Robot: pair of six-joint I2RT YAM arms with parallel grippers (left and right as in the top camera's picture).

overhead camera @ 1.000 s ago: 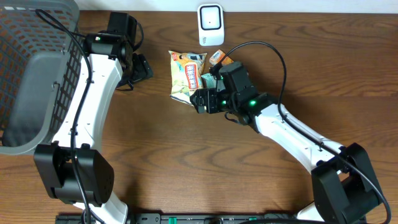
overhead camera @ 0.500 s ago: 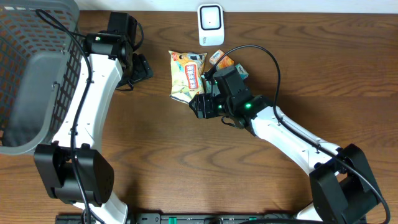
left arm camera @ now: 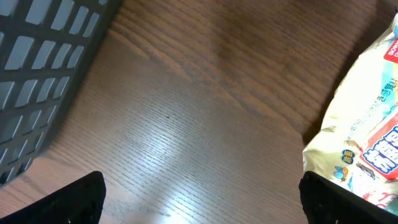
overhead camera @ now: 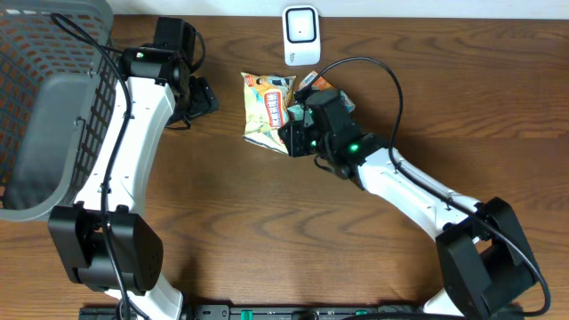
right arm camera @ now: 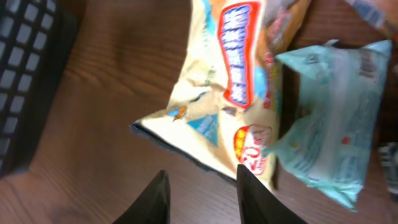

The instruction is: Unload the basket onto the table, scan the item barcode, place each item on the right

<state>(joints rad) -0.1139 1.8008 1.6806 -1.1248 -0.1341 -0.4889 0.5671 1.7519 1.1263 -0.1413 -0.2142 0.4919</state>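
A dark brown, wood-grained table [overhead camera: 267, 231] carries a grey plastic lattice basket [overhead camera: 44, 107] at far left. Beside it the left gripper [left arm camera: 211, 199] gapes wide, holding nothing. At centre lies a crinkly cream-yellow snack bag [overhead camera: 265, 107]. The right gripper [right arm camera: 204, 190] sits at the bag's lower edge, fingers partly apart with bare wood between them. A soft pale-teal packet [right arm camera: 329, 118] touches the bag, and a rounded white scanner [overhead camera: 300, 34] stands behind.
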